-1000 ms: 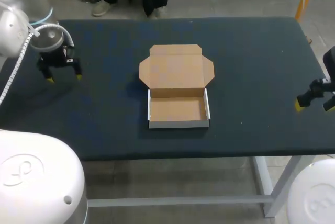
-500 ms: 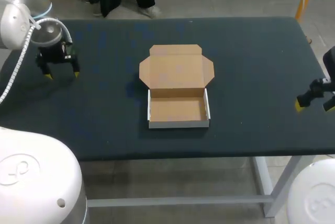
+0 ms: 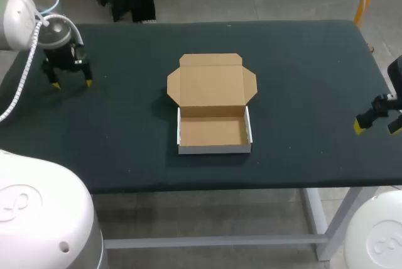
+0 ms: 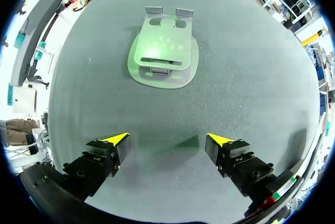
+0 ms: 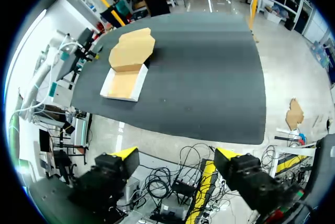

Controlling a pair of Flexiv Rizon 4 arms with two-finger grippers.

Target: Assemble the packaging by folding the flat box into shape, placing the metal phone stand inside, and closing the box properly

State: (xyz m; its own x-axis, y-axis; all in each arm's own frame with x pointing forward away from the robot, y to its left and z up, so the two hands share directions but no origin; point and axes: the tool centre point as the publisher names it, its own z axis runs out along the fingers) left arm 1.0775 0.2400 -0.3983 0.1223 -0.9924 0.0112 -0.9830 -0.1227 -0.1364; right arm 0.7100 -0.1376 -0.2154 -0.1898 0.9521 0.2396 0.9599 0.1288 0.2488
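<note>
A brown cardboard box [image 3: 213,132] stands folded into a shallow white-sided tray at the table's middle, its lid [image 3: 211,83] lying open and flat behind it. The tray is empty. In the right wrist view the same box [image 5: 128,72] lies far ahead of the gripper. A silver metal phone stand [image 4: 163,56] lies flat on the dark mat, ahead of my left gripper [image 4: 167,143], which is open and hovers clear of it. In the head view my left gripper [image 3: 68,83] is near the far left edge; the stand does not show there. My right gripper [image 3: 377,124] is open at the table's near edge, holding nothing.
The dark table [image 3: 301,80] has bare mat all around the box. My right gripper [image 5: 175,156] hangs beyond the table's near edge, over the floor.
My left gripper has moved a little toward the far left edge of the table. The box and the right arm have stayed put.
</note>
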